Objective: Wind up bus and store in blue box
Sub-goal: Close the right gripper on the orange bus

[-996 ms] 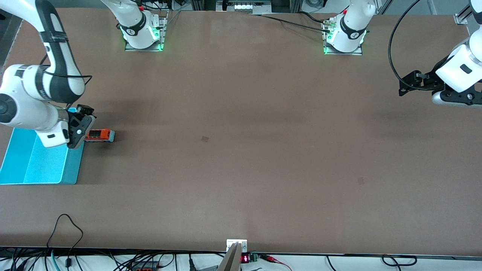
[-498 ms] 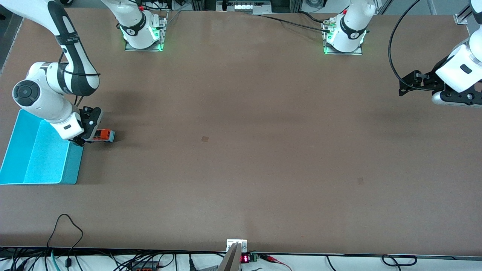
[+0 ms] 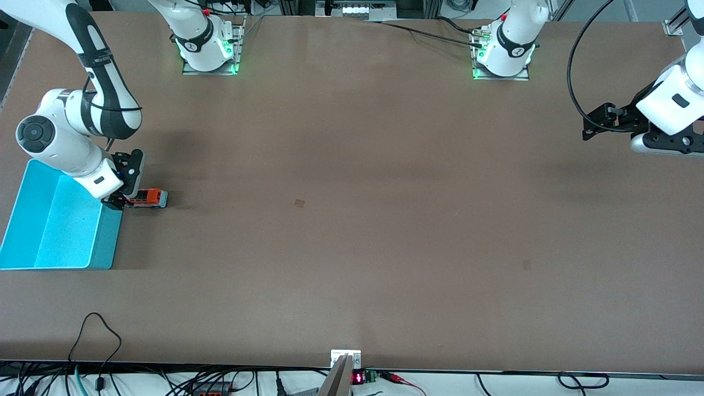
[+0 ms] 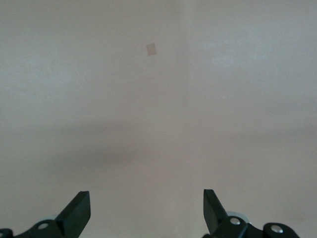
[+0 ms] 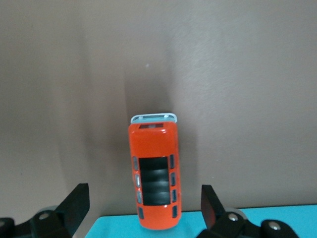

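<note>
There is one bus (image 3: 147,198), one blue box (image 3: 33,242), one table (image 3: 385,220) and two grippers, both open.

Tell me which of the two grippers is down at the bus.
The right gripper: it sits open over the bus beside the blue box. The left gripper waits open over bare table at the left arm's end.

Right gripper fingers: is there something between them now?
No. In the right wrist view the bus lies on the table below the open fingers of the right gripper, untouched, beside the blue box.
</note>
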Tool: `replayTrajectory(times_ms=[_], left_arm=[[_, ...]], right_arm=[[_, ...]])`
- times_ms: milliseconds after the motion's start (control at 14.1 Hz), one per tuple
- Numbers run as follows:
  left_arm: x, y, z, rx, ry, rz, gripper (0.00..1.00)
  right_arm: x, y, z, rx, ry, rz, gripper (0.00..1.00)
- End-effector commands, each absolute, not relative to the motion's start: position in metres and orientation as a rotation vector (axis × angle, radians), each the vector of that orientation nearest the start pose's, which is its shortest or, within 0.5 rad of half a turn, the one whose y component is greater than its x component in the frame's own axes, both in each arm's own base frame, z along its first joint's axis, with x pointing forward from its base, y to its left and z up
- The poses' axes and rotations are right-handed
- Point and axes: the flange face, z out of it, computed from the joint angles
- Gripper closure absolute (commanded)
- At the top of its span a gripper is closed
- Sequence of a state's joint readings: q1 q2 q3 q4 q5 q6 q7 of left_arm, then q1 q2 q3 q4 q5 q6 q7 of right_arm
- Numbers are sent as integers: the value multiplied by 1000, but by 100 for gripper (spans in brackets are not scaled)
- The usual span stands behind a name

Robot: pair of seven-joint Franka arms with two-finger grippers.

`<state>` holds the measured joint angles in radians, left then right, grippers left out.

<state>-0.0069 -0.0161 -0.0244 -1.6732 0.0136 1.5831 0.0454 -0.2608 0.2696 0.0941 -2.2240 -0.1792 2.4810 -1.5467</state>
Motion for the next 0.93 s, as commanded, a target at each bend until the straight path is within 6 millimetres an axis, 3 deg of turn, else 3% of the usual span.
replayTrajectory(times_ms=[0,854], left_arm=[[543,-18,590,-3143,108,118,0],[543,-18,590,-3143,108,118,0]], right_arm=[[527,-95,239,-2282,-2243,82,0],[532,-96,194,-2237,-2324,-21,0]])
